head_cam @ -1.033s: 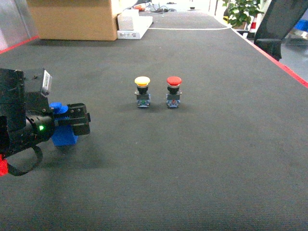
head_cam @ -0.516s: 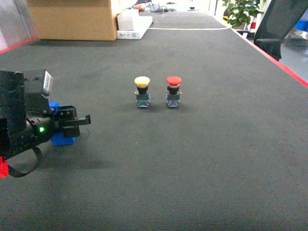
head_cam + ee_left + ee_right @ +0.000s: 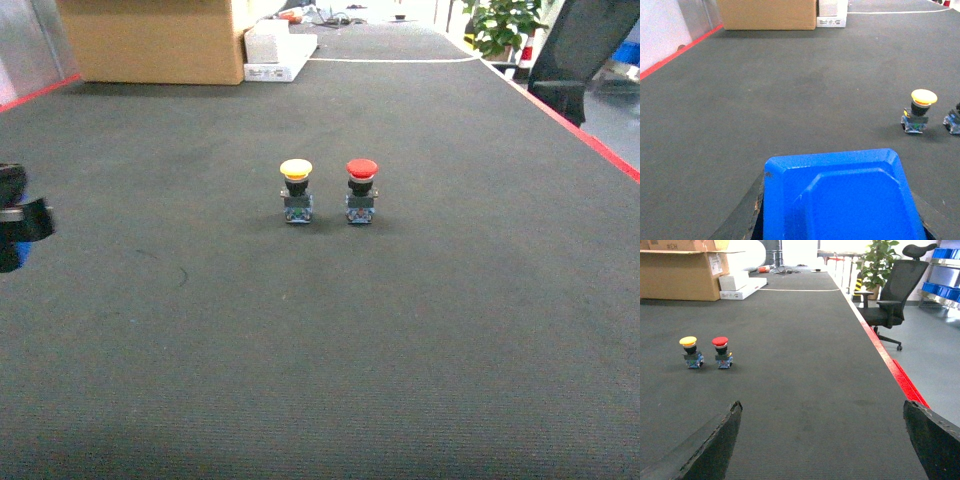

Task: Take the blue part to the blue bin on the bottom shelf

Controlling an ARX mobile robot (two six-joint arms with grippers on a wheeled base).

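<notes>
The left pincer (image 3: 840,220) is seen from its wrist camera with the blue part (image 3: 840,195) filling the lower middle of the frame, dark finger edges flanking it at the lower left and lower right; the part is judged to be clamped between the fingers and carried clear of the table (image 3: 790,100). In the head view only a dark fragment of that pincer, with a sliver of blue beneath it, is caught at the far left edge, mid-height. Such a hold is presumably meant for transport toward the blue bin; blue bins are seen at the upper right of the right wrist view, but the bottom shelf is not.

The right pincer (image 3: 822,440) is spread wide with nothing between its fingers, whose tips are seen at the lower left and lower right of its wrist view.

The yellow-capped push button (image 3: 296,190) and the red-capped push button (image 3: 361,190) are left standing upright, just beside each other, at the centre of the head frame.

A cardboard box (image 3: 685,270) in the upper left of the right wrist view carries a white label, but its print cannot be read.
</notes>
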